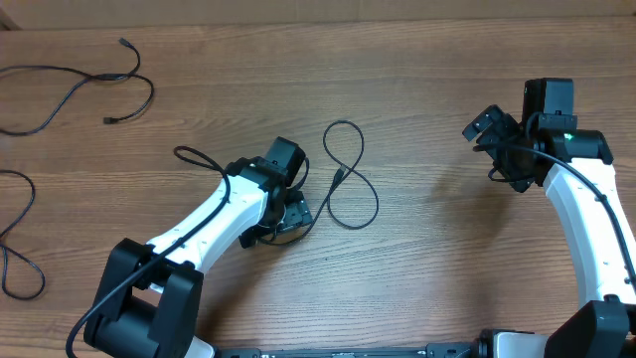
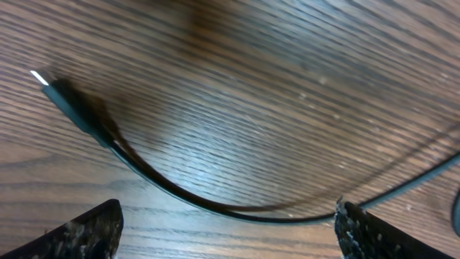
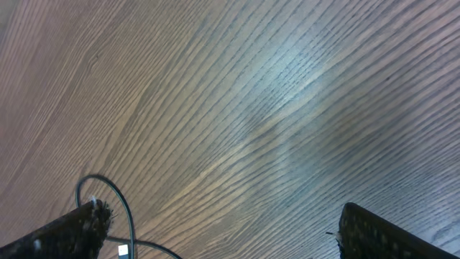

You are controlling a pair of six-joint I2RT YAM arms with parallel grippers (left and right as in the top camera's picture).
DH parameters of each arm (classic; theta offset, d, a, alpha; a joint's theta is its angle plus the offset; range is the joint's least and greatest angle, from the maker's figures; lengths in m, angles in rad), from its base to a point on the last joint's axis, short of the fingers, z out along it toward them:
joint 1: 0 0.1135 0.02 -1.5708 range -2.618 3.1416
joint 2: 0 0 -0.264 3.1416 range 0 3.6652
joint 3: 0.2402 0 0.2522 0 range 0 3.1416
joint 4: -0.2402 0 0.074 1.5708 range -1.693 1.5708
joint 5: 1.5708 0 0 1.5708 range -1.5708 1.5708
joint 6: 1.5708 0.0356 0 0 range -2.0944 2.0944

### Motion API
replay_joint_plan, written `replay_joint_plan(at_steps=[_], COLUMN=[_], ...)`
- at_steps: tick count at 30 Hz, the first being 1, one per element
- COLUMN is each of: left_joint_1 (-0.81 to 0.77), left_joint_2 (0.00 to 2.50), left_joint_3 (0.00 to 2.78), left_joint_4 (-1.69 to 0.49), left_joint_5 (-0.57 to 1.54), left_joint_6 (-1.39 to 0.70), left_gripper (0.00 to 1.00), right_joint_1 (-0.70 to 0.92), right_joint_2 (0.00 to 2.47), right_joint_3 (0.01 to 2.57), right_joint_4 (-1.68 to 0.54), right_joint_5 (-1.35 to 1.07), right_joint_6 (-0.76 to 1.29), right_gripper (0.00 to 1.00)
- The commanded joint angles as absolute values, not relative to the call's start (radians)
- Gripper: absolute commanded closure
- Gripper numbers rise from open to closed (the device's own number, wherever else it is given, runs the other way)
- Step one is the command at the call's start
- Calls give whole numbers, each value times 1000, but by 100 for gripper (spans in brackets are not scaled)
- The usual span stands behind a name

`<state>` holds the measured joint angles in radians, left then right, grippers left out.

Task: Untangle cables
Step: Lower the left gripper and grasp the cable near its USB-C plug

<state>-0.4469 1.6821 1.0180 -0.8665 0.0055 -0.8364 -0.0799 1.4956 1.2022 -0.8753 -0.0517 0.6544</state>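
A thin black cable (image 1: 348, 179) lies in a figure-eight loop at the table's middle, with one plug end (image 1: 338, 175) inside the loop. My left gripper (image 1: 289, 207) is open just left of it. In the left wrist view the cable (image 2: 215, 207) curves across between the open fingers (image 2: 230, 234), its plug (image 2: 68, 97) at the upper left. It is not gripped. My right gripper (image 1: 489, 134) is open and empty at the far right, apart from the loop. The right wrist view shows its spread fingers (image 3: 230, 237) and a small part of the cable (image 3: 111, 191) by the left finger.
A second black cable (image 1: 75, 89) lies spread at the far left corner. A third cable (image 1: 18, 234) loops along the left edge. Bare wooden tabletop (image 1: 437, 229) lies between the two arms.
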Motion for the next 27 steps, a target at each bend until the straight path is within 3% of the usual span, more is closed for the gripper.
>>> replay_joint_plan(at_steps=[1,10,15,21,27], left_joint_1=[-386,-287,-287,-286,-286], left_joint_2=[1676,1676,1676,1676,1676], left_joint_3=[986,893,874,872,872], left_joint_4=[-850,-790,-772,-757,-738], left_joint_5=[1,87,99,96,94], left_joint_6=[-860,-876,-876,-876,-876], left_gripper=[8,12,34,37,56], right_joint_1=[-86,-86,-86,-86,-86], right_joint_2=[1481,1481,1481,1481,1481], right_joint_3=[1204,1204,1204,1204,1204], right_joint_4=[-870,-870,-870,-870,-870], right_joint_5=[-43,-43,-43,-43,-43], right_joint_6=[653,653,653,653,653], right_gripper=[0,0,0,0,0])
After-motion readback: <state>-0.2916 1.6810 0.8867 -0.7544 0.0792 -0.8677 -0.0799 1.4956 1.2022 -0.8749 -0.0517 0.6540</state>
